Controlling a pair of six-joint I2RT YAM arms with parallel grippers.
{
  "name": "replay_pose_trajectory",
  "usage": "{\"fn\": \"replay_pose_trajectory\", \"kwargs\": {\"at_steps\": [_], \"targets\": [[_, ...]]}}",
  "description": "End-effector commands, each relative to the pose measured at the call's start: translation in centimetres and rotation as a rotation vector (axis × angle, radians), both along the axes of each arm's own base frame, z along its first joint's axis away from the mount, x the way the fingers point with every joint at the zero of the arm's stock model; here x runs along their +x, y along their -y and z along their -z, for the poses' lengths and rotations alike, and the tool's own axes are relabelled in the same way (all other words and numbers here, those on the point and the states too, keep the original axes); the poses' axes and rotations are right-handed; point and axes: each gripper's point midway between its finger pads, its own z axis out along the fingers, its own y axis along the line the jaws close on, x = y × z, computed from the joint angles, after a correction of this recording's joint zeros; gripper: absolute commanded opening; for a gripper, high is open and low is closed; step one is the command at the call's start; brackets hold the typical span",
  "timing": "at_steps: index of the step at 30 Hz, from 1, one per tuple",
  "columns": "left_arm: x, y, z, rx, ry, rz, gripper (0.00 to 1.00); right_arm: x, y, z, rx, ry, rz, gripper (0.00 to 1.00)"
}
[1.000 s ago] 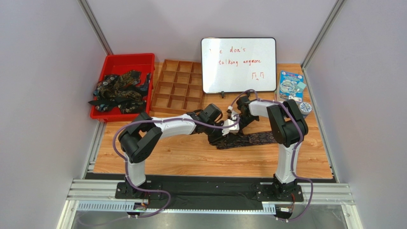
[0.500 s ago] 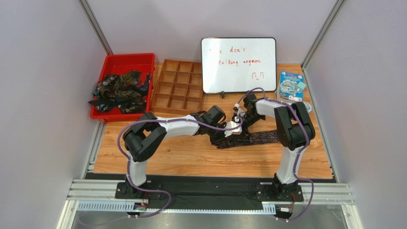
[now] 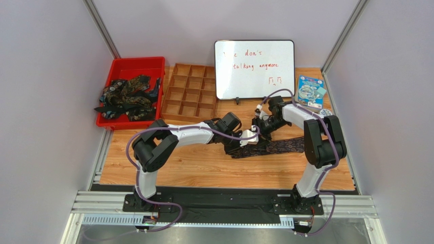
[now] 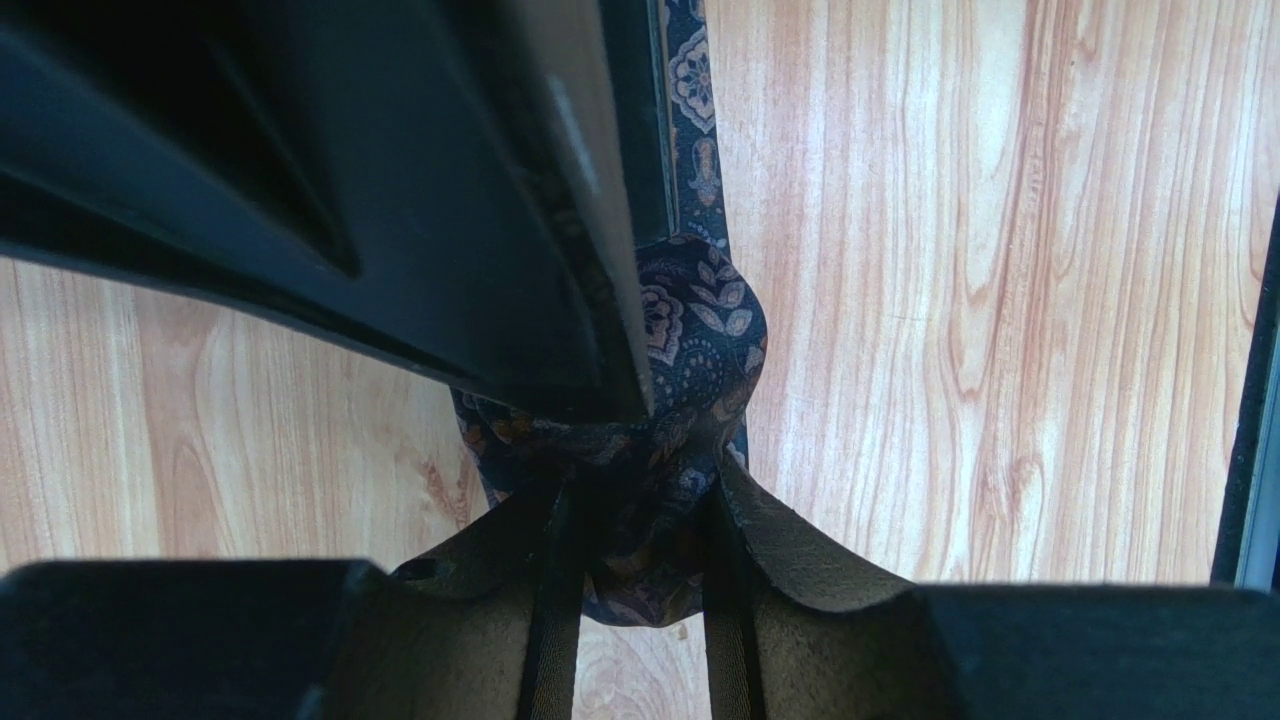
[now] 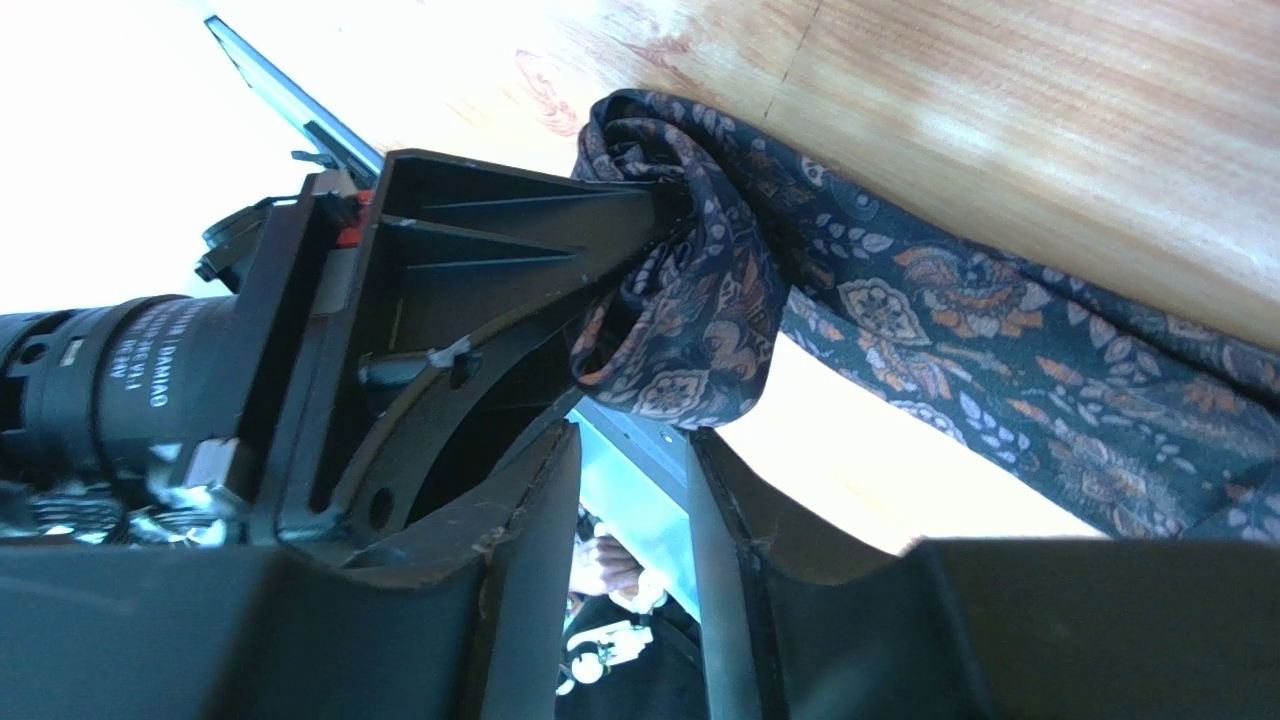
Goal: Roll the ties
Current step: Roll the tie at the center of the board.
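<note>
1. Red bin (image 3: 136,66). Well to the left of the whiteboard (image 3: 253,68), at the back of the table (image 3: 204,168). It holds a heap of ties (image 3: 127,96), dark with a mottled print and tangled together. Some ends spill over the bin's left and near rims.

2. Wooden tray (image 3: 189,94). Just left of the whiteboard, between it and the red bin. It is divided into small square compartments.

3. Left gripper (image 4: 639,510). In front of the whiteboard's lower left corner. The jaws are drawn narrow and pinch the rolled end (image 5: 676,330) of one tie, and the fabric bunches between the two fingers.

4. Tie (image 3: 277,147). In front of the whiteboard, lying flat on the table. It runs from the rolled end rightward to below the whiteboard's right edge, where it passes behind the right arm. The cloth is dark with a paisley print.

5. Right gripper (image 5: 624,443). In front of the whiteboard's lower middle, facing the left gripper. The jaws stand partly apart and clamp nothing, and the rolled end sits just off the fingertips.

6. Blue packet (image 3: 309,91). Just right of the whiteboard, flat on the table.
</note>
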Motion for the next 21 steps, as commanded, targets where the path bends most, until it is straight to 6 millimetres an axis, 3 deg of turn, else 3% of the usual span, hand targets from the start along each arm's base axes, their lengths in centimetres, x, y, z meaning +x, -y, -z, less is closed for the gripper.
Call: {"fn": "replay_pose_trajectory", "kwargs": {"at_steps": [1, 4, 8, 10, 14, 21], "targets": [[-2.3, -3.6, 5.1, 0.193, -0.083, 0.018, 0.24, 0.2, -0.5, 1.5, 0.000, -0.008, -0.003, 0.33], [-2.4, -3.6, 5.1, 0.192, -0.083, 0.021, 0.25, 1.0, -1.4, 1.9, 0.012, 0.003, 0.004, 0.30], [-2.4, -3.5, 5.0, 0.191, -0.083, 0.026, 0.26, 0.8, -2.5, 2.4, 0.009, 0.012, -0.027, 0.34], [-2.4, -3.5, 4.9, 0.186, -0.078, 0.032, 0.26, 0.5, -2.2, 3.6, -0.023, 0.000, -0.037, 0.34], [-2.6, -3.4, 4.4, 0.171, -0.079, 0.042, 0.26, 0.2, -1.2, 6.3, -0.116, -0.051, -0.040, 0.11], [-1.7, -3.4, 0.8, 0.081, -0.025, 0.041, 0.36, -1.0, 1.0, 9.6, -0.280, -0.107, -0.060, 0.06]]}}
